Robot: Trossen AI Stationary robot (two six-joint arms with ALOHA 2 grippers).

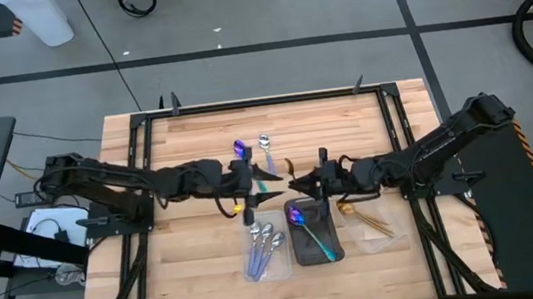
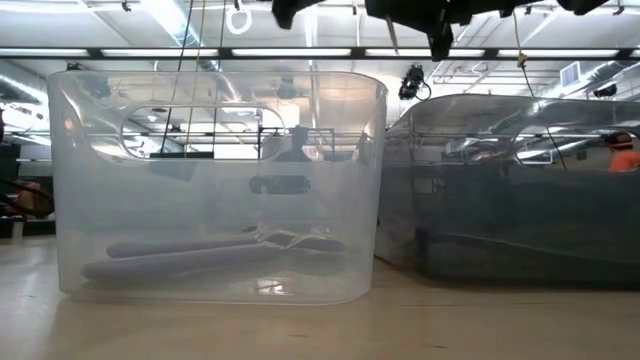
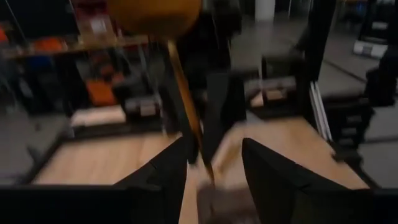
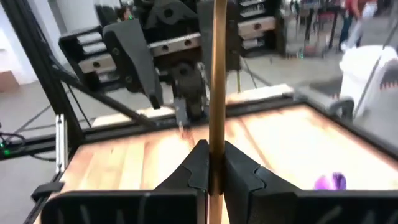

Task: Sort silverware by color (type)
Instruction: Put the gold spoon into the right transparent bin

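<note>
Above the middle of the pale, wood-grained bench (image 1: 197, 248), the two dark arms meet tip to tip. The right pincer (image 4: 211, 163) is clamped narrow on the slim, straight handle of a gold spoon (image 4: 217, 81), which stands upright between its two black, wedge-shaped fingers. The left pincer (image 3: 214, 163) faces it with its fingers spread apart; the same spoon's rounded gold bowl shows at the top of that view, and its handle runs down between the fingers without clearly touching them.

On the near side of the bench sit three small rectangular trays. The clear plastic tray (image 1: 267, 253) holds shiny silver spoons (image 1: 265, 240), the dark tray (image 1: 315, 252) an iridescent purple-blue spoon (image 1: 308, 227) with a teal handle, the third tray (image 1: 382, 237) gold spoons (image 1: 367, 217). Farther back, loose on the wood, lie another purple spoon (image 1: 240, 149) and a silver spoon (image 1: 266, 147).
</note>
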